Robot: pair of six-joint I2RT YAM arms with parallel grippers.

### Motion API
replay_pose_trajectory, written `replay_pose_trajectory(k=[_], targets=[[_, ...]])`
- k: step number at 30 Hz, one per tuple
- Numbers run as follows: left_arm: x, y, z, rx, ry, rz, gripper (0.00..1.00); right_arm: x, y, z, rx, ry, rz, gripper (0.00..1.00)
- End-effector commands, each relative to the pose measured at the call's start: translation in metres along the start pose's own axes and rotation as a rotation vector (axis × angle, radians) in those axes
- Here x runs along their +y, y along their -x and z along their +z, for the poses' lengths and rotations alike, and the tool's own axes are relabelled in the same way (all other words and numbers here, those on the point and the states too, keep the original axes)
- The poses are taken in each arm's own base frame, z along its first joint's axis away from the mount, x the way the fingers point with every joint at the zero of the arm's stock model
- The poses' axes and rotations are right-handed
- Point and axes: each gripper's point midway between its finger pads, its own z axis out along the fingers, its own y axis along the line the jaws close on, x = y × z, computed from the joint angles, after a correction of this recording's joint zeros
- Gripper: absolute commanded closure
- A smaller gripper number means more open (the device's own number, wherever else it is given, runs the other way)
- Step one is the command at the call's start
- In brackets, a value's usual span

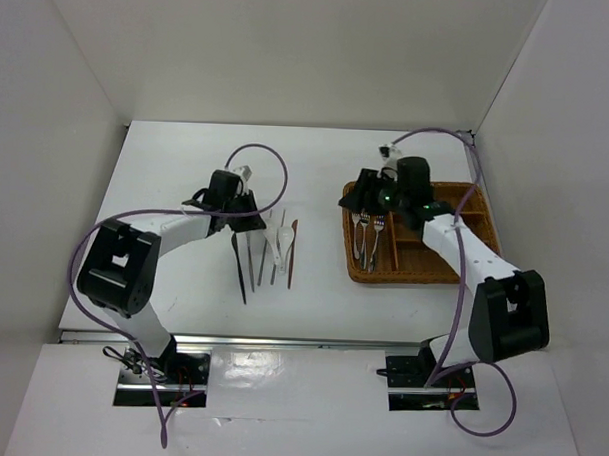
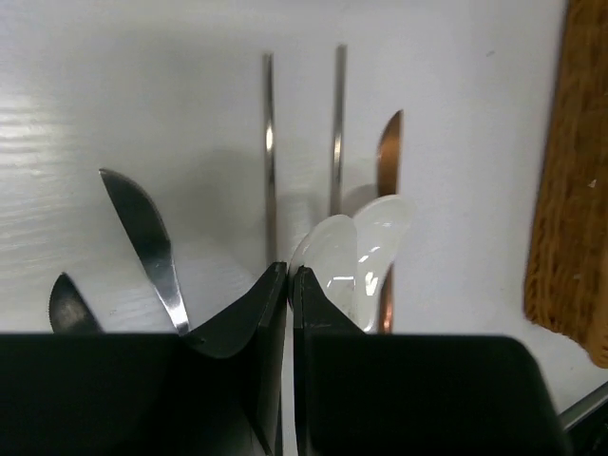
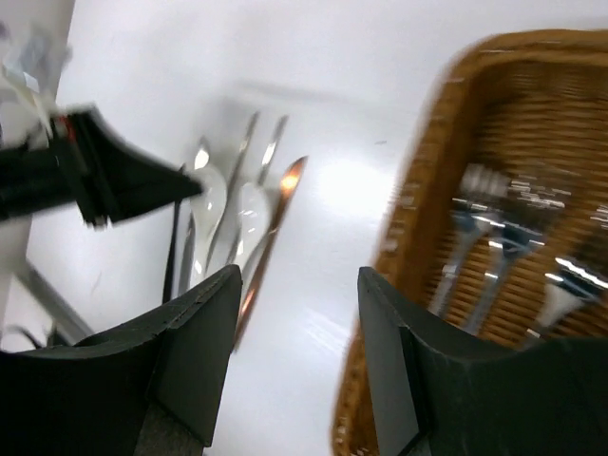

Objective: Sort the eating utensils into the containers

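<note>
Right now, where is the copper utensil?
Top view: the copper utensil lies rightmost in the loose cluster, beside the white spoons, left of the wicker tray.

Bright even light, soft shadows; the wicker tray [image 3: 418, 190] blurs in right wrist view

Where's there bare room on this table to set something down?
Bare: the table's far strip, and the near strip in front of the tray. Crowded: the middle, where loose utensils lie by the left gripper, with only a narrow lane to the tray.
</note>
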Motion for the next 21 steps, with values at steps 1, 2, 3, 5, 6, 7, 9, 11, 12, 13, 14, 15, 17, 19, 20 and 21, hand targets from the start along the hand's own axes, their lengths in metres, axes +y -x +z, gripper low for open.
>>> replay_pose_trajectory(k=[1, 2, 3, 5, 6, 7, 9, 11, 12, 13, 14, 15, 17, 19, 20, 21], targets=[[-0.044, 0.056, -0.040, -0.155, -0.078, 0.067, 0.88, 0.062, 0.005, 0.018, -0.019, 0.134, -0.174, 0.40], [-0.052, 0.060, -0.044, -0.168, -0.094, 0.077, 0.88, 0.068, 0.003, 0.022, -0.018, 0.127, -0.195, 0.38], [-0.058, 0.066, -0.052, -0.186, -0.105, 0.082, 0.88, 0.075, -0.003, 0.029, 0.001, 0.142, -0.203, 0.37], [-0.066, 0.068, -0.056, -0.196, -0.121, 0.082, 0.88, 0.092, -0.014, 0.035, 0.024, 0.178, -0.224, 0.37], [-0.075, 0.072, -0.061, -0.211, -0.138, 0.093, 0.88, 0.095, -0.020, 0.040, 0.042, 0.195, -0.218, 0.37], [-0.080, 0.068, -0.061, -0.200, -0.152, 0.089, 0.88, 0.098, -0.017, 0.043, 0.035, 0.209, -0.222, 0.36], [-0.090, 0.070, -0.064, -0.213, -0.185, 0.089, 0.88, 0.109, -0.024, 0.047, 0.053, 0.238, -0.225, 0.34], [-0.100, 0.069, -0.066, -0.205, -0.213, 0.088, 0.88, 0.113, -0.026, 0.053, 0.067, 0.252, -0.227, 0.31], [-0.109, 0.071, -0.068, -0.216, -0.234, 0.092, 0.88, 0.115, -0.024, 0.053, 0.058, 0.257, -0.231, 0.31], [-0.116, 0.068, -0.068, -0.213, -0.250, 0.104, 0.88, 0.116, -0.031, 0.057, 0.075, 0.259, -0.231, 0.31], [-0.119, 0.066, -0.068, -0.213, -0.249, 0.109, 0.88, 0.116, -0.030, 0.060, 0.079, 0.257, -0.221, 0.30], [-0.119, 0.069, -0.068, -0.226, -0.245, 0.110, 0.88, 0.117, -0.028, 0.060, 0.069, 0.263, -0.225, 0.30], [-0.133, 0.066, -0.069, -0.233, -0.268, 0.130, 0.87, 0.118, -0.040, 0.065, 0.108, 0.281, -0.222, 0.30], [-0.135, 0.069, -0.071, -0.240, -0.273, 0.132, 0.87, 0.125, -0.041, 0.068, 0.107, 0.294, -0.221, 0.29], [-0.139, 0.072, -0.069, -0.243, -0.288, 0.135, 0.87, 0.122, -0.044, 0.071, 0.116, 0.289, -0.218, 0.29], [-0.143, 0.076, -0.072, -0.253, -0.294, 0.138, 0.87, 0.127, -0.044, 0.070, 0.121, 0.296, -0.222, 0.29]])
